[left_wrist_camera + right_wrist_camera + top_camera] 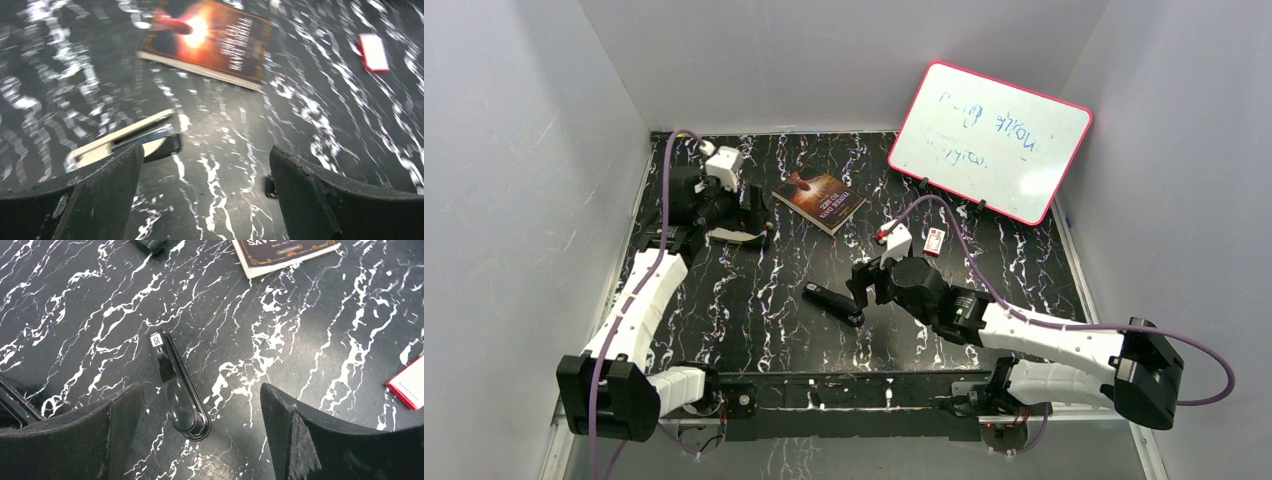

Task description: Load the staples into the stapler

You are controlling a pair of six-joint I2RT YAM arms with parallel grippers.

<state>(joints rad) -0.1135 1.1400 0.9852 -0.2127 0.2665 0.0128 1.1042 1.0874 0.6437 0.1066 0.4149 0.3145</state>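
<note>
Over on the upper left of the top view, the left gripper is parked low over the black marble-look table. Its fingers are spread wide with nothing between them. You can see the gap plainly in the left wrist view. Just past its left fingertip there's a cream-and-chrome gadget lying on the table. It shows as a pale curved strip under the gripper from above, and honestly I can't tell what it is.

Moving right, a dark paperback book lies flat near the upper middle, well apart from everything else.

Dead center, a bit below the book, is the black stapler. It's flat on the table, closed as far as I can see, with a little white label on one end. The right gripper hangs right over it with its fingers gaping wide. In the right wrist view the stapler sits between the two fingers and isn't pinched by either.

Just right of that wrist is the tiny white-and-red staple box, resting on the table near the stapler but not touching it. It peeks in at the right edge of the wrist view too. The staples themselves are too small to make out.

A red-framed whiteboard leans in the upper right corner.
</note>
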